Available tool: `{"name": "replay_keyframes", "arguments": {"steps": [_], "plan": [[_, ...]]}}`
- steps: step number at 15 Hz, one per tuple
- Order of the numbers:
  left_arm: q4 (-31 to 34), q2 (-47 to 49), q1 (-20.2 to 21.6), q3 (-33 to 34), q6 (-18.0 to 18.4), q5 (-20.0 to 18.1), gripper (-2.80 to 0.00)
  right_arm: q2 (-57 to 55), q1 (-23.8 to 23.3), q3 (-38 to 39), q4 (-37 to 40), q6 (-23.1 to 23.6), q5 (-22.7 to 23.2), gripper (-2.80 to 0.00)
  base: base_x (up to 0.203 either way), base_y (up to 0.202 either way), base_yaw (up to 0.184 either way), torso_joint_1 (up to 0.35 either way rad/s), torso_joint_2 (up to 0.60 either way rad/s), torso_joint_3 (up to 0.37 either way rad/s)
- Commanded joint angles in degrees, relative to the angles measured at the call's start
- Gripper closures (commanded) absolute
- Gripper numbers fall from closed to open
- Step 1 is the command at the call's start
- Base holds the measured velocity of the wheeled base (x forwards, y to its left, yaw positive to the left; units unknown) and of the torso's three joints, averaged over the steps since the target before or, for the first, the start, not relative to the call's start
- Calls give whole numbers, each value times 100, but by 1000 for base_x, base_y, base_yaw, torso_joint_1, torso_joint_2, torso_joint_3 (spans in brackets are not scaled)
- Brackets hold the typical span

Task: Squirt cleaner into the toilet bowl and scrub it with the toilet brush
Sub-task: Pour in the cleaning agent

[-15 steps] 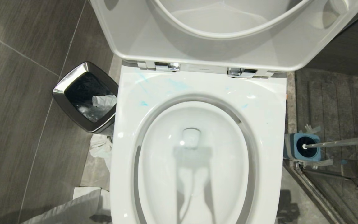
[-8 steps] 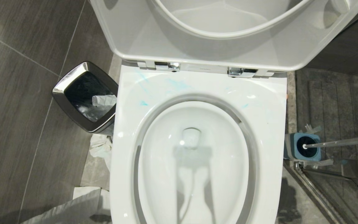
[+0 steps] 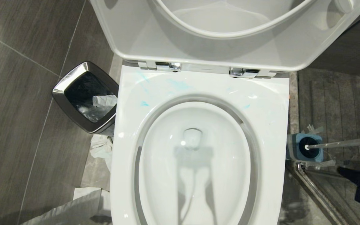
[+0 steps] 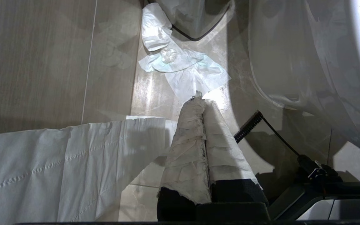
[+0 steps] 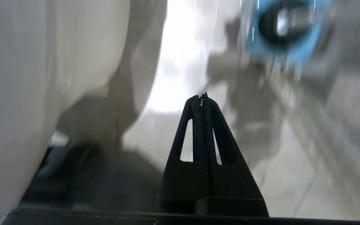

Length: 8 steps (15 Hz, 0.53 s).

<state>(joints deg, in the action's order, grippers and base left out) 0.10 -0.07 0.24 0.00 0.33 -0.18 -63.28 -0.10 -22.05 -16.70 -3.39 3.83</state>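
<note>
My right gripper (image 3: 342,170) shows at the lower right of the head view, fingers pressed together and empty, near the toilet brush (image 3: 342,143), which stands in its blue holder (image 3: 305,152) on the floor just right of the toilet bowl (image 3: 195,90). To take the slim handle well, I'd spread the fingers before closing in and grip it squarely. My left gripper (image 4: 198,97) hangs low beside the bowl, closed too, its fingers wrapped in tissue.

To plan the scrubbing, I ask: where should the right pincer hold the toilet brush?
Grip the slim white handle of the toilet brush partway up its bare shaft, coming from the near side where the right pincer is. The head sits in the blue holder; the handle leans away from the bowl.
</note>
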Motion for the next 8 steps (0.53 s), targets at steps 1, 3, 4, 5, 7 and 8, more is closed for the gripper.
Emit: {"name": "replay_keyframes", "arguments": {"steps": [1,3,4,5,7,8], "plan": [[-1,7,2,9,2,1,0,-707,0,232,-1063,182,4,0,0,0,0,0,0,0],[-1,7,2,9,2,1,0,-1076,-7,583,-1753,511,-46,0,0,0,0,0,0,0],[-1,7,2,9,2,1,0,-1273,-7,681,-2055,614,-116,0,0,0,0,0,0,0],[-1,7,2,9,2,1,0,-1491,-6,763,-2399,721,-179,0,0,0,0,0,0,0],[-1,7,2,9,2,1,0,-2064,-4,972,-3410,808,-215,0,0,0,0,0,0,0],[-1,7,2,9,2,1,0,-2370,-2,1135,-3990,815,-213,0,0,0,0,0,0,0]]}}
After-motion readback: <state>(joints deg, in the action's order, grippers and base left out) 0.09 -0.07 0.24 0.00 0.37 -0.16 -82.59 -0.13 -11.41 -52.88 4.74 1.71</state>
